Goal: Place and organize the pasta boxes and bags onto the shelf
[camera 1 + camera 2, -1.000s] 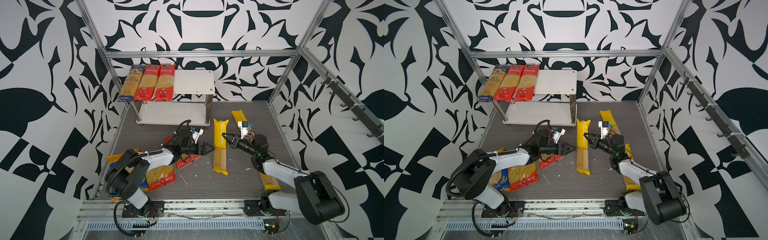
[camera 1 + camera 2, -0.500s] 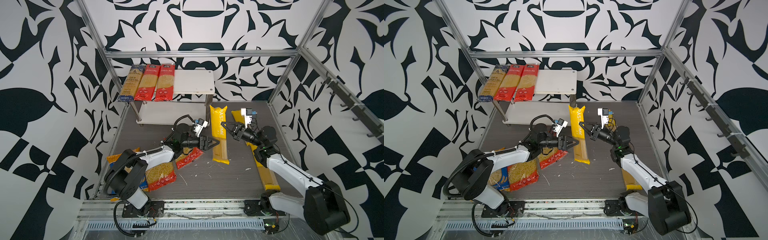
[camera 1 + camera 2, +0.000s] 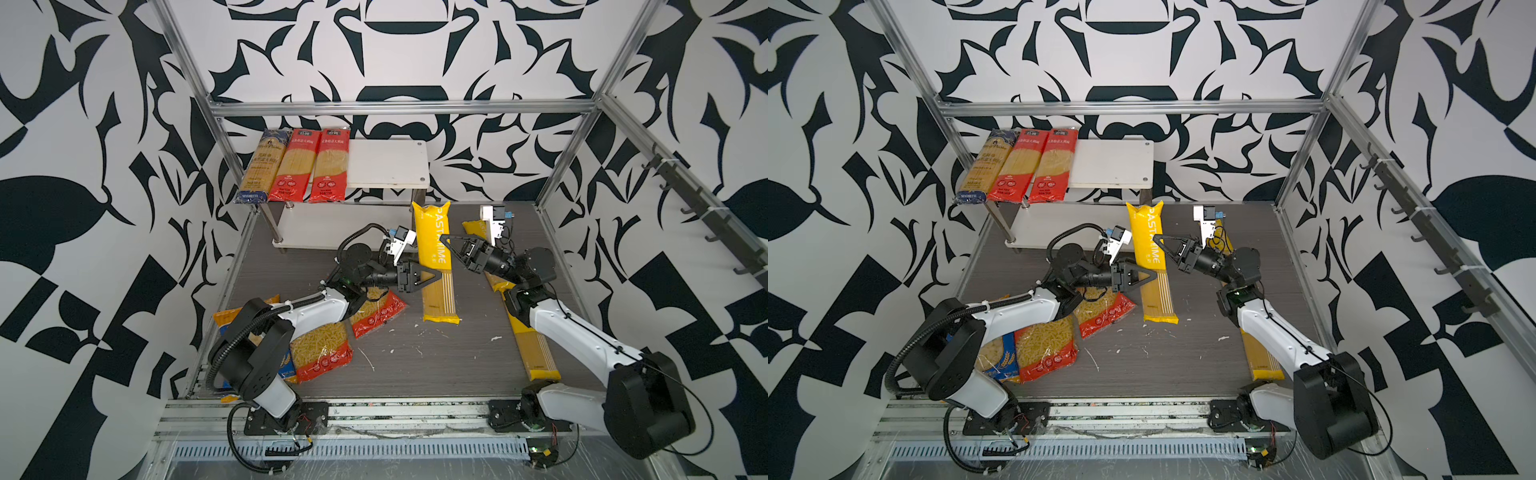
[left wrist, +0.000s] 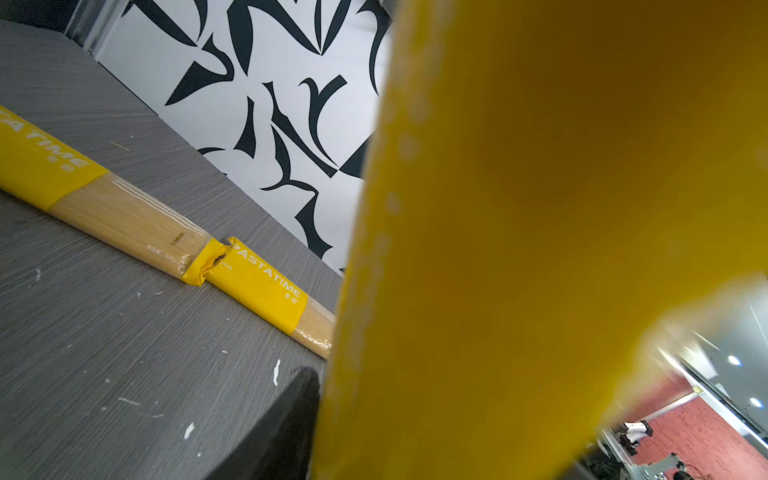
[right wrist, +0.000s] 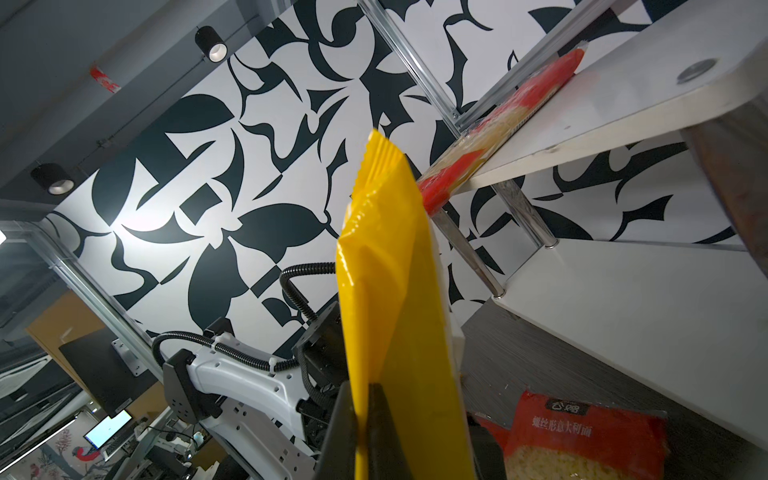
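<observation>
The right gripper (image 5: pixel 362 390) is pinched on only the thin side of the yellow packet (image 3: pixel 432 237). The packet is held tipped up in the air above the middle of the surface, just in front of the shelf (image 3: pixel 386 166). The left gripper (image 3: pixel 436 277) is at its lower half; I cannot tell if it squeezes. The slippery bag may slide out and fall, or its top may bump the shelf's top board. It says "PASTATIME". On the shelf's left edge, the dark-blue packet (image 3: pixel 262 170) seems to say "SPAGHETTI".

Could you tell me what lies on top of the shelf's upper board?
Side by side at its left end lie a dark-blue packet and two red packets. The upper board is otherwise bare; anything beneath them is covered.
</observation>
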`<state>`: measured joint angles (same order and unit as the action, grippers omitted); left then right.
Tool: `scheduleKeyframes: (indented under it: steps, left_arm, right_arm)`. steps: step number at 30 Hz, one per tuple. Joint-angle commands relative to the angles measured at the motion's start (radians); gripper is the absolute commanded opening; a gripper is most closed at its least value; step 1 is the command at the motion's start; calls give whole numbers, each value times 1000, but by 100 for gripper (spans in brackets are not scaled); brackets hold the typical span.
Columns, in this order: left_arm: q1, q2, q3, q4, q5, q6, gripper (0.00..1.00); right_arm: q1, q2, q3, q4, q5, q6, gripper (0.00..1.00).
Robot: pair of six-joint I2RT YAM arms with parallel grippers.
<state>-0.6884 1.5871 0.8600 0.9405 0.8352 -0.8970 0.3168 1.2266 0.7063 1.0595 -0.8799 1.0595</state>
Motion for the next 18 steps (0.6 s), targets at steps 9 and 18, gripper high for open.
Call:
scheduleKeyframes:
  steps: [9, 18]
  left_arm:
    - [18, -78, 60, -66, -9, 31, 25]
    - [84, -191, 139, -335, -94, 79, 15]
  right_arm:
    - [7, -29, 70, -9, 60, 9, 12]
    - [8, -129, -57, -277, 102, -106, 53]
